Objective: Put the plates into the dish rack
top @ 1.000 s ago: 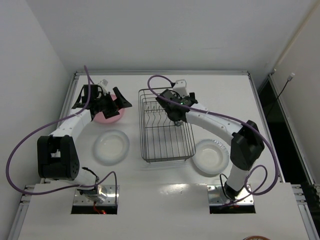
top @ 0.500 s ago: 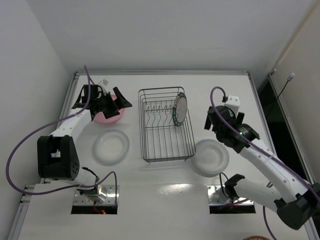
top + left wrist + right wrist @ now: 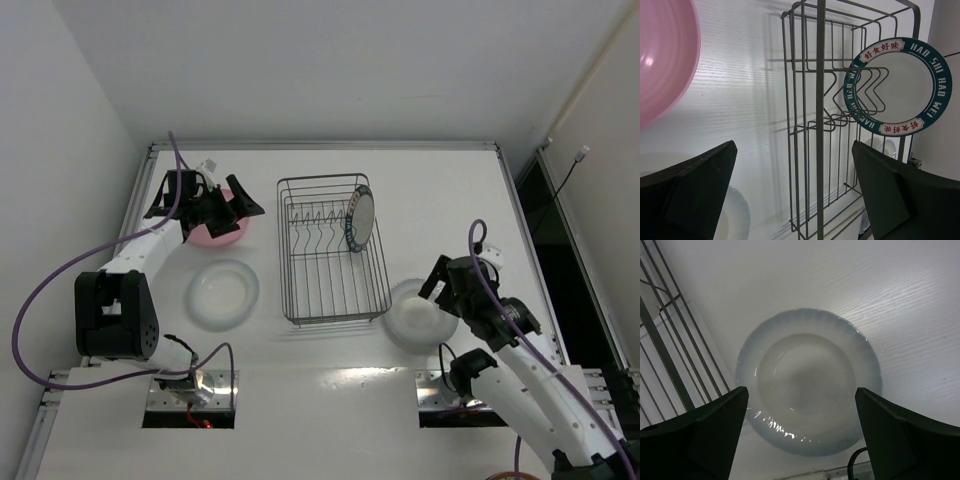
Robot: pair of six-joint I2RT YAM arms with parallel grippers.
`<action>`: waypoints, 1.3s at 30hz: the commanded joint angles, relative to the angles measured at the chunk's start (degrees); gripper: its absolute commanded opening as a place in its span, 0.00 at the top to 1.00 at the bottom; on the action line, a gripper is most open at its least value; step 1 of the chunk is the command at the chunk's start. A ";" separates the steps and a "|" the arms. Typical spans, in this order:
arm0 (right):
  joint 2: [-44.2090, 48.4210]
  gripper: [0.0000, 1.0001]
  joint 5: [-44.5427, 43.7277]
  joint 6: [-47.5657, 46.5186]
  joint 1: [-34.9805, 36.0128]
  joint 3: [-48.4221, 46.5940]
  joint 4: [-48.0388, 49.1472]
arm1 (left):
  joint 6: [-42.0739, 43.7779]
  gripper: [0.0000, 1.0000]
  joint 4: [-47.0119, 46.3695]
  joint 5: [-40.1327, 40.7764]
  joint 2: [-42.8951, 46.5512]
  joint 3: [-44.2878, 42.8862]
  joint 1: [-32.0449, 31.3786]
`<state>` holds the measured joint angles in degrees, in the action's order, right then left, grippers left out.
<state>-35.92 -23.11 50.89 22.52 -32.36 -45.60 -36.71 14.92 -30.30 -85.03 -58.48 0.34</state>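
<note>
The wire dish rack (image 3: 300,300) stands mid-table, and the blue-rimmed plate (image 3: 361,220) stands upright in its far right end; both show in the left wrist view, rack (image 3: 819,75) and plate (image 3: 902,85). The pink plate (image 3: 218,232) lies far left, under my open, empty left gripper (image 3: 238,209); its edge shows in the left wrist view (image 3: 665,55). One translucent white plate (image 3: 222,293) lies left of the rack. The other white plate (image 3: 408,318) lies right of the rack, under my open, empty right gripper (image 3: 440,285), and fills the right wrist view (image 3: 810,382).
The rack's wires (image 3: 665,355) run along the left of the right wrist view, close to the white plate. The table's raised rim (image 3: 320,146) runs along the back. White walls rise on the left and behind.
My right arm has let go of the blue-rimmed plate in the rack, drawn back to the right and come down over the white plate by the rack. The left arm has not moved.
</note>
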 commanded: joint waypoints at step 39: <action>2.13 0.19 3.79 18.12 -1.87 -3.64 -10.48 | -1.00 0.00 -2.70 -2.57 0.40 0.73 0.36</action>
<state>-27.49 -13.52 75.53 20.40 -27.99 -56.66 -36.99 14.04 -31.83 -85.03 -57.78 0.34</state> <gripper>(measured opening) 0.807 1.000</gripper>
